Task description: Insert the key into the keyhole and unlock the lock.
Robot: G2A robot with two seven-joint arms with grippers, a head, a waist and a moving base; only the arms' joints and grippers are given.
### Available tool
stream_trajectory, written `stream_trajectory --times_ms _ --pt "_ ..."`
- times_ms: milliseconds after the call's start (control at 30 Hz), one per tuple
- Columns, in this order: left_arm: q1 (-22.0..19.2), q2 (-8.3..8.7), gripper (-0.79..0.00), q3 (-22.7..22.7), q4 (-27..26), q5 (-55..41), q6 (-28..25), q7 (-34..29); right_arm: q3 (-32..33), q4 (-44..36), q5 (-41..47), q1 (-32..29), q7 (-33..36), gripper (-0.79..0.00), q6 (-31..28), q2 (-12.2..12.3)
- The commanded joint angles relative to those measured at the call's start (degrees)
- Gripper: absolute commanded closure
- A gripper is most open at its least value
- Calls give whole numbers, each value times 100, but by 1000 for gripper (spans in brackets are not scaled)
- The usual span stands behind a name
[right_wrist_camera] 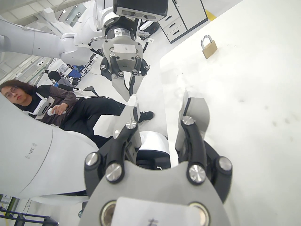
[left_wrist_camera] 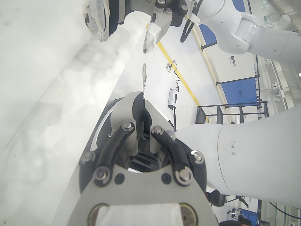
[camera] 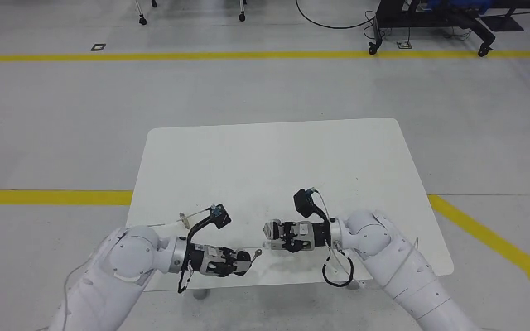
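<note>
A thin silver key (left_wrist_camera: 144, 76) sticks out of the tips of my left gripper (left_wrist_camera: 142, 96), which is shut on its blade end. In the top view this gripper (camera: 251, 257) is at the table's front edge, and the key (camera: 257, 252) points at my right gripper (camera: 269, 233). The right gripper (right_wrist_camera: 160, 102) is open and empty, with its taped fingertips (left_wrist_camera: 150, 36) a short gap from the key's head. The brass padlock (right_wrist_camera: 209, 48) (camera: 185, 219) lies on the table, shackle closed, off to the left of both grippers.
The white table (camera: 331, 157) has free room across its middle and back. Both grippers hang near its front edge (camera: 273, 285). Small dark specks mark the tabletop (right_wrist_camera: 265, 106).
</note>
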Motion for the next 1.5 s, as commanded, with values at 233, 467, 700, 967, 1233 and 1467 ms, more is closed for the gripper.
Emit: stream_trajectory --times_ms 233,467,700,967,1233,1467 --pt "-170 -24 0 260 129 -82 65 84 -336 -30 318 110 55 -299 -137 91" --pt "-259 -22 0 329 228 -167 57 151 -607 -16 463 251 -1 -237 -193 210" --pt "-293 -7 0 366 288 -214 64 173 -849 -54 507 356 -85 0 -278 323" --pt "-304 16 0 347 341 -349 22 226 -977 -107 646 407 -100 0 -292 432" --pt "-286 49 0 285 334 -496 26 262 -1042 -129 730 440 -100 0 -292 500" --pt "-274 60 0 311 347 -579 19 311 -1127 -127 700 486 -100 0 -292 539"
